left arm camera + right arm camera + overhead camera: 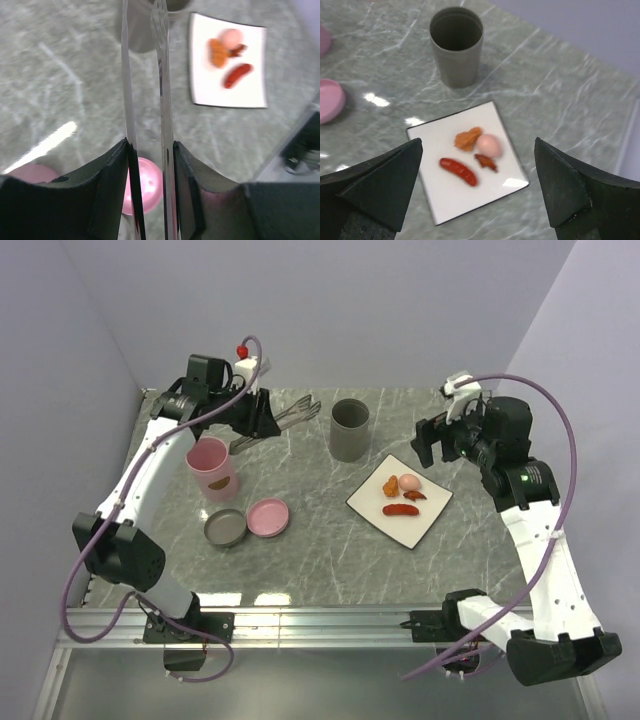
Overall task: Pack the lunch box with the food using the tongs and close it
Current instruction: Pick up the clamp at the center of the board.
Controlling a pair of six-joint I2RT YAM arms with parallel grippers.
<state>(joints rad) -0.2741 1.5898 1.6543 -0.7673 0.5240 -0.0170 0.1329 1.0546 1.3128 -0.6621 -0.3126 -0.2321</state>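
The slim metal tongs [292, 417] stick out to the right from my left gripper [262, 412], above the table's far left. In the left wrist view both tong arms [162, 100] run between the fingers [186, 170], which press on them from each side, so that gripper [150, 146] is shut on the tongs. The food lies on a white square plate [425, 523]: a red sausage [458, 171], a pale pink egg [489, 145], an orange fried piece [467, 138] and a small brown bit [485, 162]. The pink round lunch box [212, 468] stands open. My right gripper [477, 145] hangs open above the plate.
A tall grey cup [350, 428] stands between the tongs' tips and the plate. A grey lid [226, 528] and a pink lid [268, 517] lie side by side in front of the pink lunch box. Grey walls close in on the left, back and right.
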